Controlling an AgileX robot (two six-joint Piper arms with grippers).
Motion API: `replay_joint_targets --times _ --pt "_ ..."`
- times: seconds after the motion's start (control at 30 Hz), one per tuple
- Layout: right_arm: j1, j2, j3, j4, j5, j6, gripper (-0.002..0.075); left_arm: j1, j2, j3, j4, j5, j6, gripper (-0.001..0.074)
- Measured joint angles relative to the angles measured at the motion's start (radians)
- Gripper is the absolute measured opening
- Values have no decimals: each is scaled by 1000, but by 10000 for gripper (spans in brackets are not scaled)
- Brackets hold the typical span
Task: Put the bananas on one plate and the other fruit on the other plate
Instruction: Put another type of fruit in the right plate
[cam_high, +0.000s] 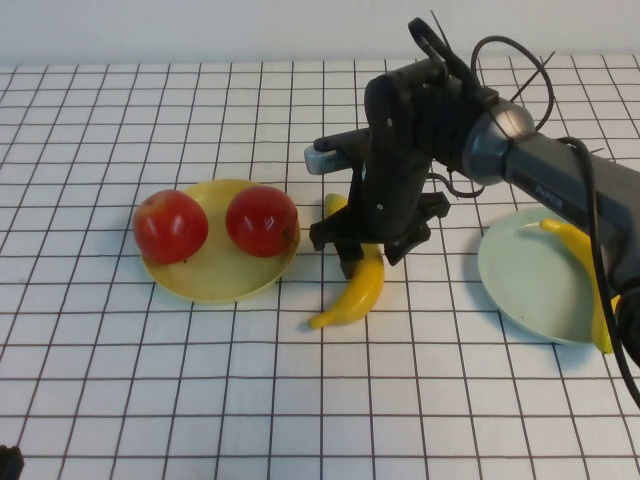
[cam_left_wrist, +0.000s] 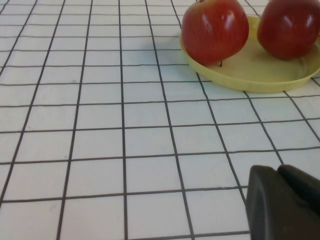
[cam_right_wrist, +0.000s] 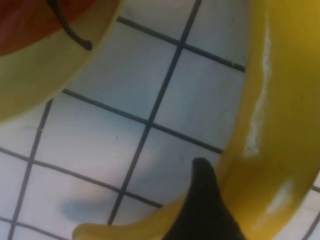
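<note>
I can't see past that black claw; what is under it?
Under the right end effector, open and straddling it, lies a banana on the table. Its middle is covered. The left end effector is shut, well away from the yellow plate.

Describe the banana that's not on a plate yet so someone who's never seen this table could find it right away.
Start at the yellow plate holding two red apples. Just to its right, on the gridded table, a banana lies under the open right gripper. Unlike the other banana, on the blue-green plate, it lies on bare table.

Two apples on yellow plate, bananas apart
</note>
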Motion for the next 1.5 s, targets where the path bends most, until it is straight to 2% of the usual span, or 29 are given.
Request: replay_joint_targets --times 0.23,0.3,0.37,0.63,0.77,1.13,1.3,1.5 --pt "0 43 0 8 0 2 426 0 0 0 0 0 0 -4" --pt "0 47 0 13 0 2 395 0 0 0 0 0 0 -4" --pt "0 45 0 17 0 2 324 0 0 0 0 0 0 -4" --pt "-22 -99 13 9 0 5 324 0 0 0 0 0 0 -4" --pt "-60 -235 118 -29 0 5 324 0 0 0 0 0 0 -4" --pt "-223 -436 591 -67 -24 1 324 0 0 0 0 0 0 -4" --pt "-289 -463 669 -70 -92 -17 324 0 0 0 0 0 0 -4" --pt "-322 -463 708 -69 -190 -28 330 0 0 0 0 0 0 -4"
